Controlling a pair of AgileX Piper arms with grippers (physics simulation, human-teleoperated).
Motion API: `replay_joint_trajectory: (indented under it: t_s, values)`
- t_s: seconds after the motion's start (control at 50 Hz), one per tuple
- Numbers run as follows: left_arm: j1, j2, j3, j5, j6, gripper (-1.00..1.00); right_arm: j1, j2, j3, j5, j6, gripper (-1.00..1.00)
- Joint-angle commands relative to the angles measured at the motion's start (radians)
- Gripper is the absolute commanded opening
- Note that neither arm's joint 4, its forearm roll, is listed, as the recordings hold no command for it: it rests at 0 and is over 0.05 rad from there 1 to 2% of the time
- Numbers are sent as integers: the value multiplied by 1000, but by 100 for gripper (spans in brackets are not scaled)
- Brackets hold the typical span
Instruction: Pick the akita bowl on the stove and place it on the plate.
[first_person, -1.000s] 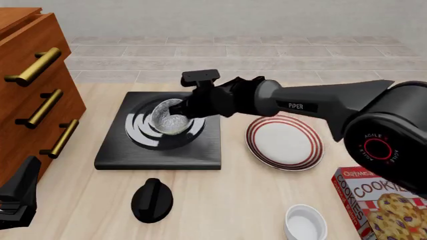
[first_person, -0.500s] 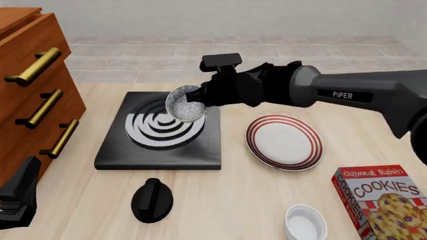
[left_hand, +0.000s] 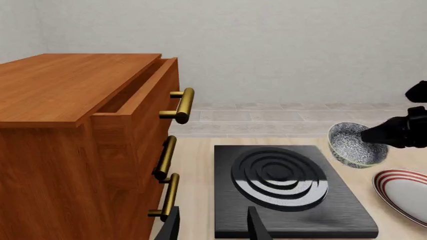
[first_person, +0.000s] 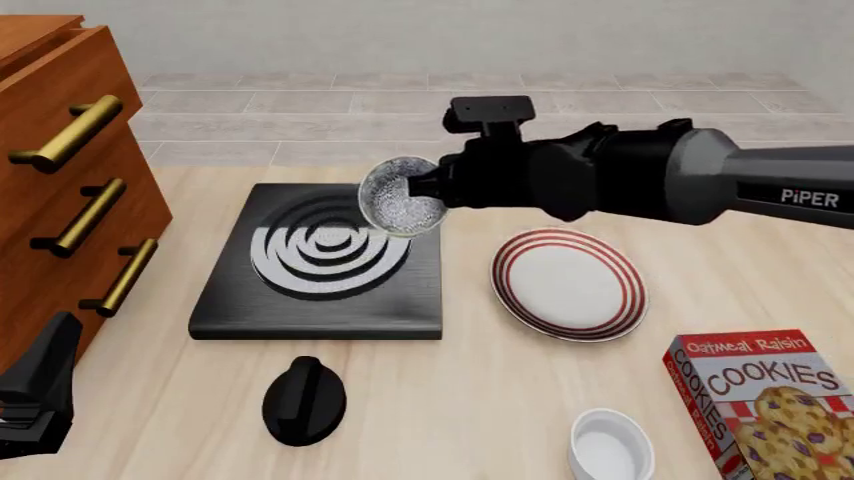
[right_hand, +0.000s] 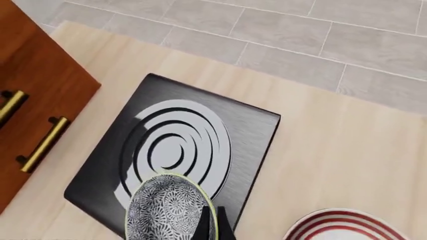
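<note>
Front view: the right gripper (first_person: 430, 192) is clamped on the rim of the akita bowl (first_person: 399, 198), holding it tilted in the air above the right-hand edge of the stove (first_person: 320, 300), clear of the burner rings. The plate (first_person: 570, 284) lies on the table (first_person: 441, 400) just right of the stove, apart from the bowl. The left gripper (left_hand: 212, 227) hangs low beside the wooden drawer cabinet (left_hand: 80, 125), fingers spread and holding nothing. A black knob (first_person: 304, 400), a white bowl (first_person: 611, 445) and a cookie box (first_person: 767, 400) rest on the near side of the table.
</note>
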Motion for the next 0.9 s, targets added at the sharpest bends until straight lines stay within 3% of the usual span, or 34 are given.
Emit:
replay_joint_trajectory:
  t_s: [0.02,0.9]
  values:
    - [0,0,0,0,0,100,-21,-85,73,-19,11,-100]
    - [0,0,0,0,0,100,-180,-249,315,-112,-3,-100]
